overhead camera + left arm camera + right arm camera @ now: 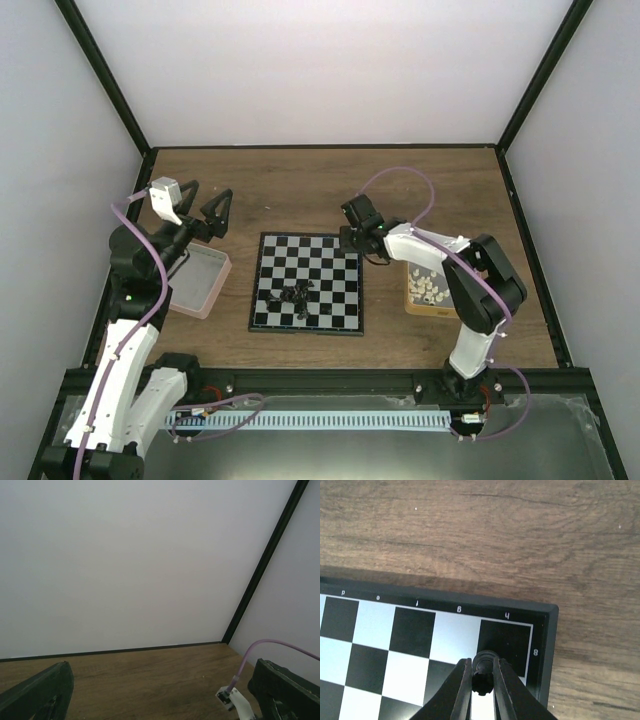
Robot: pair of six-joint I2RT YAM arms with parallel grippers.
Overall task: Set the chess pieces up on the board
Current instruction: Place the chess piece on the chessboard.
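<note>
Nearest the arm bases lies the small flat black-and-white checkered board (300,255), square to the table edge and centred btwn the arms, so either can reach it. On its near-middle squares sits a loose heap of tiny black chess pieces (297,293), touching and unsorted; the other squares show bare. Just right of the board, a tan rectangular tray (412,308) holds the cream-white pieces (428,287). On the left, a pink rectangular tray (205,290) looks empty.

Further out, the right gripper (482,666) hangs low over the board's far right corner. Its jaws are almost closed, pinching one small black piece (483,676) upright by its upper body. The piece is at the near edge of the dark corner square; whether it touches can't be told. Prob. a back-rank piece meant for that corner, held upright so it stands once let go. The dark border runs just beside it. Neighbouring squares are bare, w/ bare wood outside the corner, so there's room to lift away.

The left gripper (204,212) hovers above the pink tray's far side, jaws spread wide w/ nothing btwn them, seemingly parked clear of the board. Beyond, the brown wood-grain tabletop (300,185) runs to the white walls.
</note>
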